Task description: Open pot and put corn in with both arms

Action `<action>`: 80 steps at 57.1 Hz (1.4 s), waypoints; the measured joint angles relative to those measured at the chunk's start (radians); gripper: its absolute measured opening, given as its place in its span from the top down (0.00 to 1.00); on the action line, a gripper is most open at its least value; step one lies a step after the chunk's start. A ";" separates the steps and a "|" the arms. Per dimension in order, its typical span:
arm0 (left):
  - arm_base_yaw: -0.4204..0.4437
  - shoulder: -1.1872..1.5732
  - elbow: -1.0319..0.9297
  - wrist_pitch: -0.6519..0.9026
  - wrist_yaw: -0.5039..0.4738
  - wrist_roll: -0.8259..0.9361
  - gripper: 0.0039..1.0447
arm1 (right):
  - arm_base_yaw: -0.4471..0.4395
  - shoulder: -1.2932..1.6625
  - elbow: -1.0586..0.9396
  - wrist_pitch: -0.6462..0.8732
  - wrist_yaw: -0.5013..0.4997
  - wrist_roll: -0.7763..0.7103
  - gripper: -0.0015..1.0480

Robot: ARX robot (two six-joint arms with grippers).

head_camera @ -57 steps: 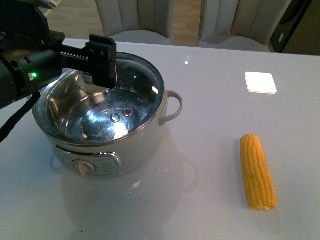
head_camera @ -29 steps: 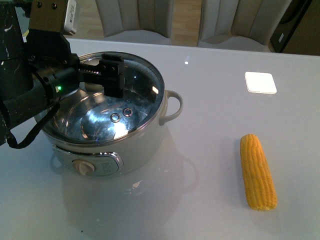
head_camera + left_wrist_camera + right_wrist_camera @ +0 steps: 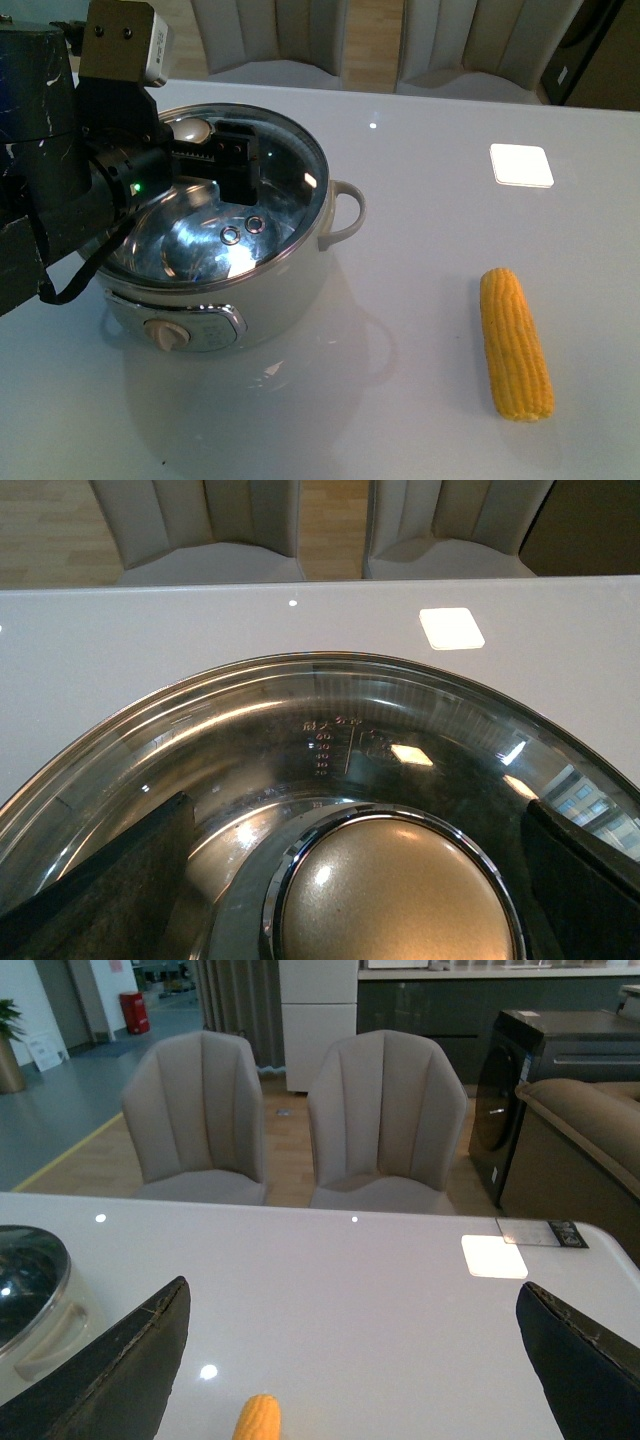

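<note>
The cream-white pot (image 3: 290, 295) stands at the table's left with its glass lid (image 3: 285, 190) on it. My left gripper (image 3: 215, 148) is open and hangs just over the lid, its two fingers on either side of the round gold knob (image 3: 395, 890), not touching it. In the left wrist view the left gripper (image 3: 360, 880) straddles that knob. The corn (image 3: 515, 345) lies on the table to the right, apart from the pot. In the right wrist view my right gripper (image 3: 355, 1370) is open and empty above the table, with the corn's tip (image 3: 257, 1420) below it. The right gripper is out of the front view.
A white square patch (image 3: 521, 165) lies on the table at the back right. Two grey chairs (image 3: 290, 1120) stand behind the far table edge. The pot's right loop handle (image 3: 348, 212) sticks out towards the corn. The pot's edge shows in the right wrist view (image 3: 30, 1295).
My left arm has come down over the lid's middle. The knob now sits between its open fingers. The corn and pot have not moved.
</note>
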State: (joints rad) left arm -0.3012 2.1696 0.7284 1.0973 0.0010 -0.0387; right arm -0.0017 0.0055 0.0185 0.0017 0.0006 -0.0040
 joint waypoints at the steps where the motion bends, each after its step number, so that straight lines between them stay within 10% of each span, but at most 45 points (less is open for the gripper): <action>1: 0.000 0.000 0.000 0.000 -0.001 0.000 0.07 | 0.000 0.000 0.000 0.000 0.000 0.000 0.09; 22: -0.007 -0.003 0.003 -0.005 -0.027 0.008 0.58 | 0.000 0.000 0.000 0.000 0.000 0.000 0.09; 80: 0.027 -0.277 0.005 -0.193 -0.066 0.022 0.59 | 0.000 0.000 0.000 0.000 0.000 0.000 0.09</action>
State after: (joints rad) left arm -0.2737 1.8931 0.7338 0.9039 -0.0647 -0.0170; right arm -0.0017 0.0055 0.0185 0.0017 0.0006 -0.0040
